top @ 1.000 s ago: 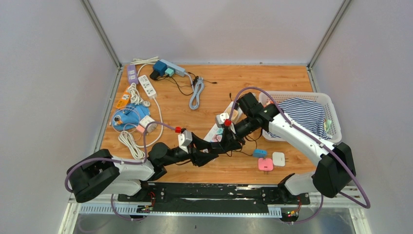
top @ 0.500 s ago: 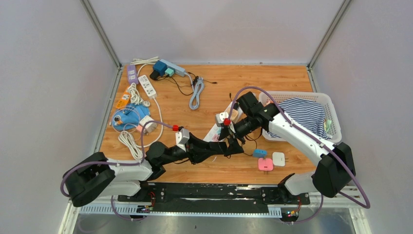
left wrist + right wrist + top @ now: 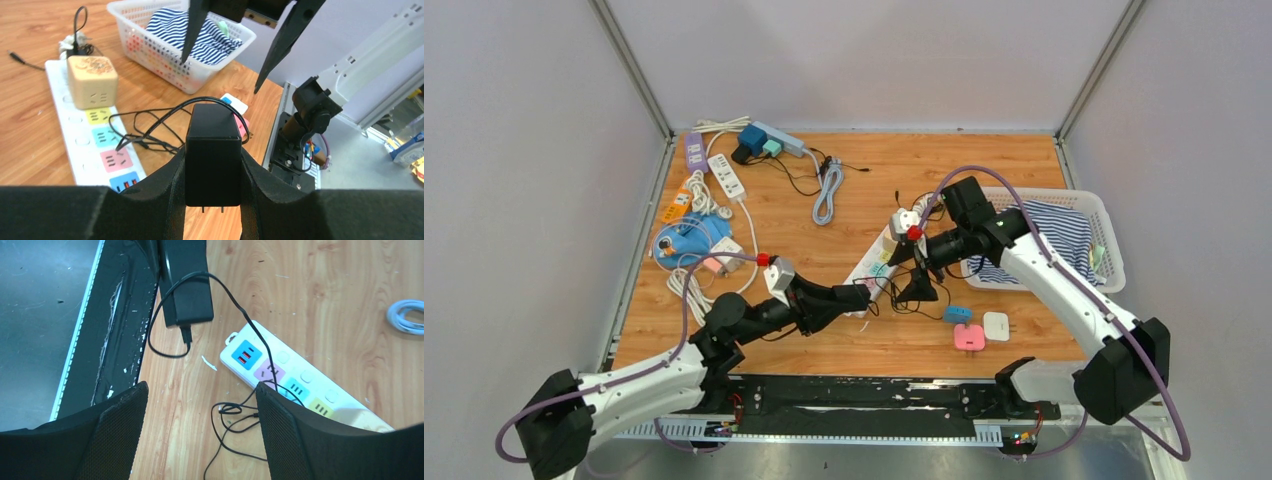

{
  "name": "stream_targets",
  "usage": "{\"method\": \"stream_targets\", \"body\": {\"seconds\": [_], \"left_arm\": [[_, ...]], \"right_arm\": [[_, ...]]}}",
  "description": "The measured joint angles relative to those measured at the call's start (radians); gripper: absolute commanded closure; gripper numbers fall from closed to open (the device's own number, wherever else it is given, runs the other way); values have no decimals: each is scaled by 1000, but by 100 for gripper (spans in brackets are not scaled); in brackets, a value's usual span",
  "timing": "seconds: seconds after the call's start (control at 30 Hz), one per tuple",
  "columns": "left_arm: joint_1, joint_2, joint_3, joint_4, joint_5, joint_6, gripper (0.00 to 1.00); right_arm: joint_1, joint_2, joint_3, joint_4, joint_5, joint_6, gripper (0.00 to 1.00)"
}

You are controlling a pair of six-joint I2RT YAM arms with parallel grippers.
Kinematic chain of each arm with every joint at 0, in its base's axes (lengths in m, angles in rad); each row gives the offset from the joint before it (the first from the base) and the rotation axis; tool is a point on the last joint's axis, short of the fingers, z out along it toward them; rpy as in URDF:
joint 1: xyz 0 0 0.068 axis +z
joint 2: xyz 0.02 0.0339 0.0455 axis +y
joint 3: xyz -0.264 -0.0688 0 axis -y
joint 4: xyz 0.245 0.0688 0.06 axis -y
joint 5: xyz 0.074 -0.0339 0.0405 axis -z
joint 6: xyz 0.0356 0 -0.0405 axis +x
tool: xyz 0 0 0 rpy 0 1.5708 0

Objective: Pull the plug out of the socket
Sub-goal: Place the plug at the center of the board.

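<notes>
One black plug (image 3: 212, 142) sits clamped between the jaws of the left tool (image 3: 212, 154).

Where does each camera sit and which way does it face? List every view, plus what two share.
Top external: above and behind, looking down on the table; left arm and right arm show.
Left wrist: on the left arm, facing the basket; left gripper shows, shut on the black adapter.
Right wrist: on the right arm, looking down at the power strip; open right gripper shows.
Shared by both wrist views: black adapter, power strip.
</notes>
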State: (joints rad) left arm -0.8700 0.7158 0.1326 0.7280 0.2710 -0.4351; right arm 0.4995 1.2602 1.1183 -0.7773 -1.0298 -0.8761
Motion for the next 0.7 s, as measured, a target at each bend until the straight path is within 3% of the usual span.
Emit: {"method": "stream_targets", "body": {"seconds": [0.2, 0.7], "left_arm": [[13, -145, 40, -194, -41, -22, 100], [24, -270, 408, -686, -263, 106, 100]], "right_arm": [[-49, -36, 0, 39, -1, 42, 21], [-80, -36, -16, 149, 48, 145, 21]]}}
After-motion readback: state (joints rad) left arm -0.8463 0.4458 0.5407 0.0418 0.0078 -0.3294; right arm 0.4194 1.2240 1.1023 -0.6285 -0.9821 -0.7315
